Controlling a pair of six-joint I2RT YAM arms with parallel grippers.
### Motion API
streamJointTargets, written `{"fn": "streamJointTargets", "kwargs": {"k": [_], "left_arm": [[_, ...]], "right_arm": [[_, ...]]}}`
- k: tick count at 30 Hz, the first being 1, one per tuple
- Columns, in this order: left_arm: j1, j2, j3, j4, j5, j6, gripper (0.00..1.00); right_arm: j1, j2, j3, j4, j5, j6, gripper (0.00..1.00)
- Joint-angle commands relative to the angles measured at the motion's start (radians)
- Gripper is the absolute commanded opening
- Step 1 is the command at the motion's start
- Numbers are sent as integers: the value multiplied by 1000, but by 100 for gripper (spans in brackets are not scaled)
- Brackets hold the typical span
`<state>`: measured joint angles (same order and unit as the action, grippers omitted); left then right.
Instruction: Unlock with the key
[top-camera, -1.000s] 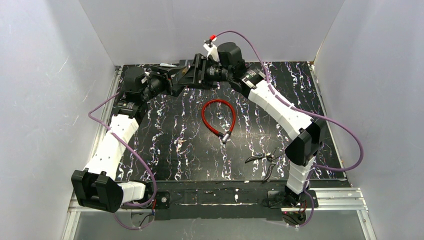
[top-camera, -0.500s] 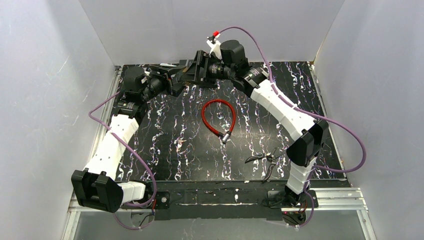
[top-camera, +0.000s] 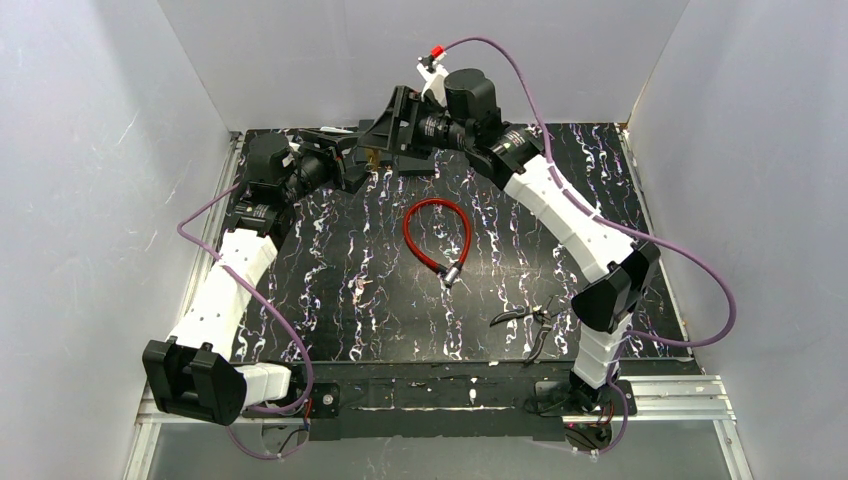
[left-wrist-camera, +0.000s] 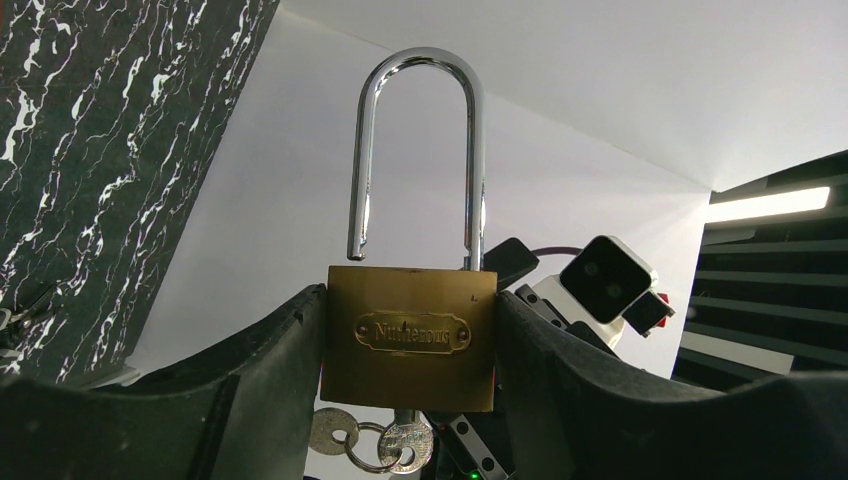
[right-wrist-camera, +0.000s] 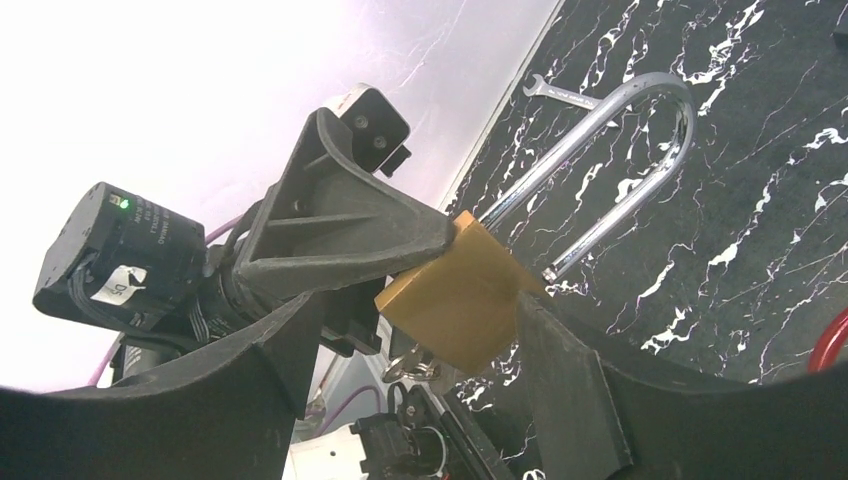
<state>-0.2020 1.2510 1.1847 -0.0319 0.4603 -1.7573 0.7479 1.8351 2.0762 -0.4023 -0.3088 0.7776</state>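
Top external: both arms reach to the far edge of the table (top-camera: 330, 300) and meet there. The left gripper (top-camera: 350, 165) and right gripper (top-camera: 385, 125) are nose to nose, w/ a speck of brass between them, too small to read here. A red cable lock (top-camera: 437, 232) lies looped mid-table, pliers (top-camera: 530, 320) are near the right arm's base, and a wrench (top-camera: 335, 130) is at the far edge.

Left wrist: the left gripper (left-wrist-camera: 410, 300) is clamped on the brass padlock (left-wrist-camera: 408, 335), one finger on each side of the body, so about half closed. The shackle (left-wrist-camera: 415, 150) stands upright, and one leg ends just clear of the body. The key (left-wrist-camera: 405, 440) sticks out of the underside, w/ a spare on its ring.

Right wrist: the right gripper (right-wrist-camera: 415, 310) is spread wide and holds nothing. The padlock (right-wrist-camera: 460, 300) sits tilted between its fingers. One finger (right-wrist-camera: 560, 370) is v. close to a corner of the body; can't tell if it touches. The key (right-wrist-camera: 410, 365) hangs below, not gripped.
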Motion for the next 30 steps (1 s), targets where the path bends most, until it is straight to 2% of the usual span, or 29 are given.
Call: {"fn": "streamJointTargets", "kwargs": {"k": [1, 15, 22, 30], "left_arm": [[-2, -41, 41, 59, 29, 1, 0], [-2, -41, 40, 58, 19, 6, 0], [-2, -33, 51, 55, 16, 7, 0], [-2, -40, 41, 45, 14, 10, 0]], "right_arm": [[11, 23, 56, 16, 13, -23, 79], [19, 74, 106, 3, -11, -38, 76], [34, 123, 218, -146, 45, -115, 72], [55, 117, 246, -242, 155, -201, 64]]}}
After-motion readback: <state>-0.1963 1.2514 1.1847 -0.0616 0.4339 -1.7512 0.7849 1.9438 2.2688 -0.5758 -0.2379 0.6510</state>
